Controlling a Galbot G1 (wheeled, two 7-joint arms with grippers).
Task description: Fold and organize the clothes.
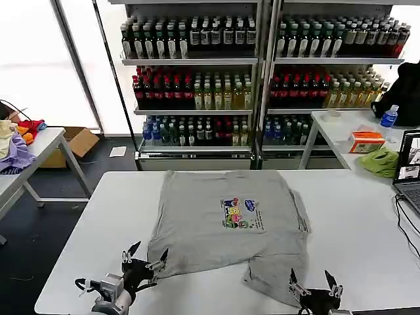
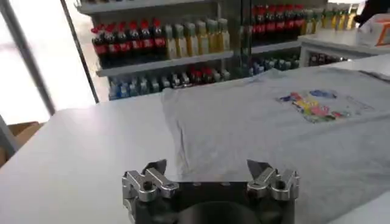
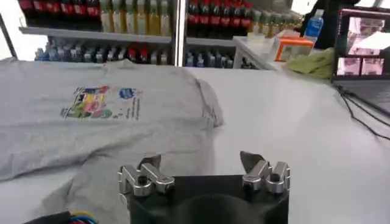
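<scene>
A grey short-sleeved shirt (image 1: 226,220) lies spread on the white table (image 1: 118,216), its colourful printed graphic (image 1: 240,214) facing up. Its near right part is folded under and rumpled. My left gripper (image 1: 146,259) hovers open at the shirt's near left corner, nothing between its fingers. In the left wrist view the shirt (image 2: 274,128) stretches ahead of the left gripper (image 2: 207,169). My right gripper (image 1: 314,281) stands open just past the shirt's near right flap. The right wrist view has the shirt (image 3: 91,115) ahead of the right gripper (image 3: 200,162).
A laptop (image 1: 409,167) with cables sits at the table's right edge. Behind it a second table holds an orange box (image 1: 367,141), a green cloth (image 1: 382,161) and a bottle (image 1: 388,117). Drink shelves (image 1: 197,85) line the back. A side table with clothes (image 1: 14,147) stands left.
</scene>
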